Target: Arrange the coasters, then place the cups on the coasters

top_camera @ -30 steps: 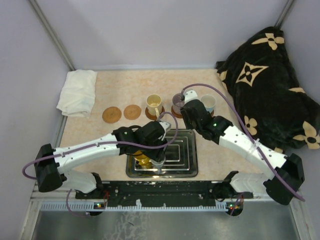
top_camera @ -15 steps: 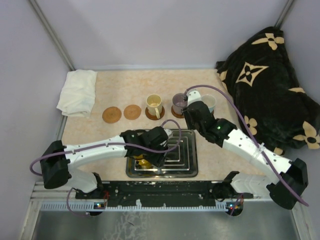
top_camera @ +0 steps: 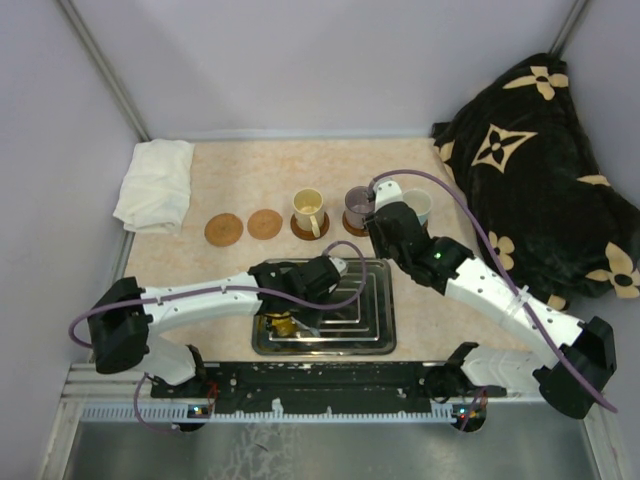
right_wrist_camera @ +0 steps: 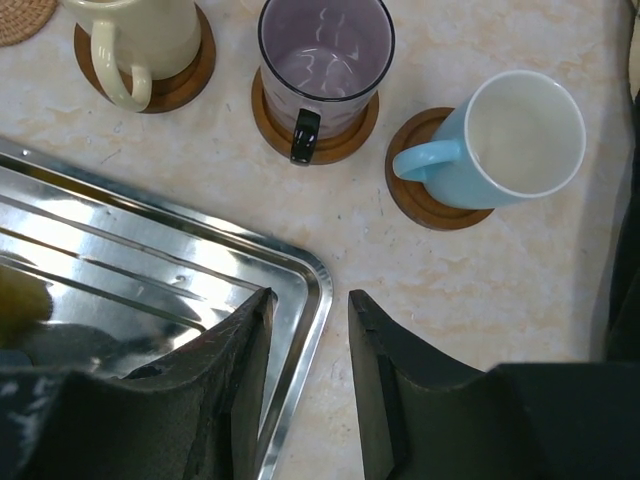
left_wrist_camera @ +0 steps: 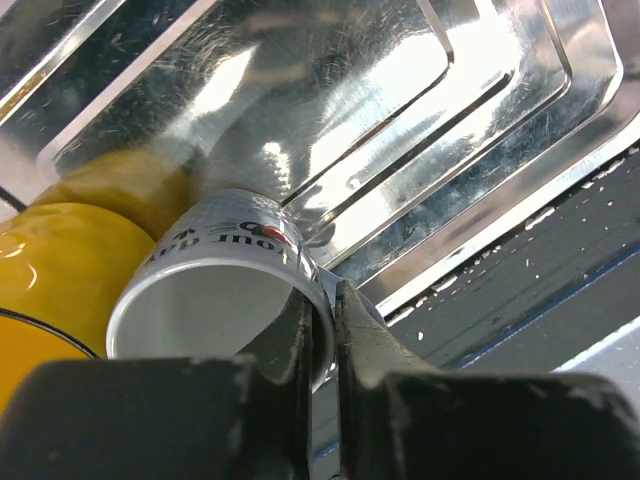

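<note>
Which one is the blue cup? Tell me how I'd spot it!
Find the shiny steel tray. Just behind it three mugs stand in a row, each on a round brown coaster; the light blue mug is at the right end, nearest the black flowered blanket. Only it is blue outside and white inside; its neighbours are a purplish-grey mug and a cream mug.

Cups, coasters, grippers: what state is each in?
cream cup, on coaster
purplish-grey cup, on coaster
light blue cup, on coaster, off-centre
grey-white cup, in tray, rim pinched
yellow cup, in tray, unheld
two coasters, bare
left gripper, shut on grey-white cup
right gripper, open, empty
</note>
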